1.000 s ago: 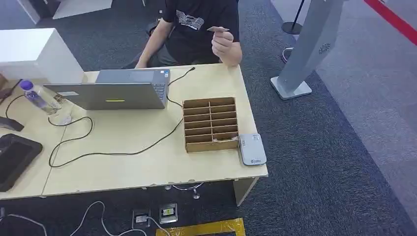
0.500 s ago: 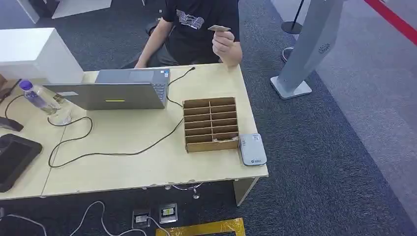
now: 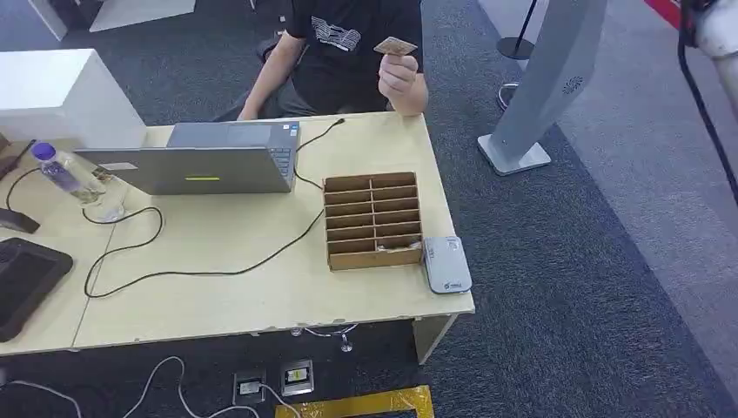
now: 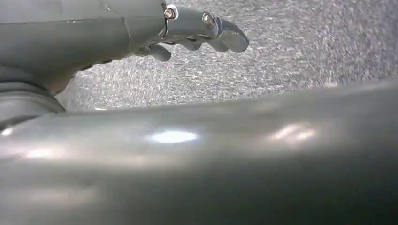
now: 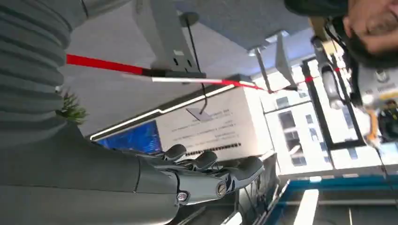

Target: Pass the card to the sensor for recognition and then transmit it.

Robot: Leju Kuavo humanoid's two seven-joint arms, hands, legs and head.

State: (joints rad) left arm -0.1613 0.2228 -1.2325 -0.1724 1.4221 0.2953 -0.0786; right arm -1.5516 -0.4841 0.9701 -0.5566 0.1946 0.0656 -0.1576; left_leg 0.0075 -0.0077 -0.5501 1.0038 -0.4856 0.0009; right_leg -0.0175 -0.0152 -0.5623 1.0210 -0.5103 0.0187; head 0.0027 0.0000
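Head view: I see a person's hand (image 3: 399, 77) holding the card (image 3: 395, 46) up beyond the table's (image 3: 218, 287) far edge; the sensor (image 3: 446, 264) lies just beside the wooden slotted tray (image 3: 372, 221), away from the laptop (image 3: 196, 164).
Left wrist view: my left hand (image 4: 197, 30) hangs over carpet, fingers loosely apart, holding nothing.
Right wrist view: my right hand (image 5: 206, 176) is raised, fingers apart, empty.

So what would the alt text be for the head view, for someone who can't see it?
A seated person's hand holds up a card behind a wooden table. On it sit a laptop, a compartmented wooden box and, beside it, a grey card sensor.
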